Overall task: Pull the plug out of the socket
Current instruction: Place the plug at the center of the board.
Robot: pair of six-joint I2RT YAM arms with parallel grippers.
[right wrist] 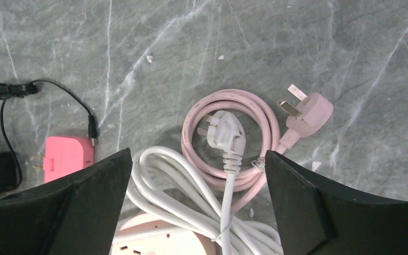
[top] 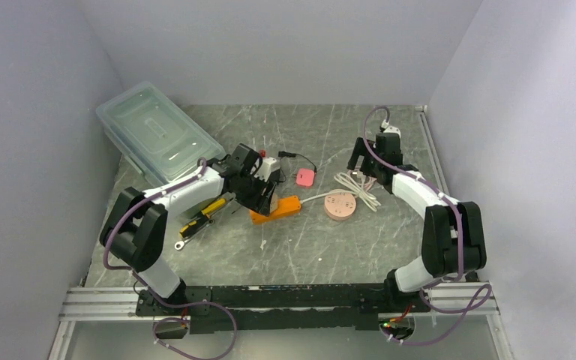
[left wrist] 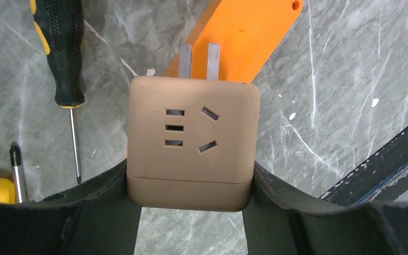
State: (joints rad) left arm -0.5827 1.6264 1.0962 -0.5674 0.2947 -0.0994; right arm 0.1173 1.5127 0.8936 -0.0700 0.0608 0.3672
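The left claw [left wrist: 191, 174] squeezes a tan square plastic socket block [left wrist: 193, 133], its metal pins over a flat orange power strip [left wrist: 244, 37]. The right claw [right wrist: 197, 156] is spread wide above the white plug [right wrist: 228, 135], lying loose inside a pink cord ring [right wrist: 228, 98]

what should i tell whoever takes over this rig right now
Left gripper: shut on the tan socket cube, held over the orange power strip, the cube's two prongs bare.
Right gripper: open and empty, above the white plug, which lies loose on the table inside the pink cord coil.
Done: nothing is plugged into the cube's face, so the plug looks pulled off.
Left: probably only setting the cube down and backing both arms away.
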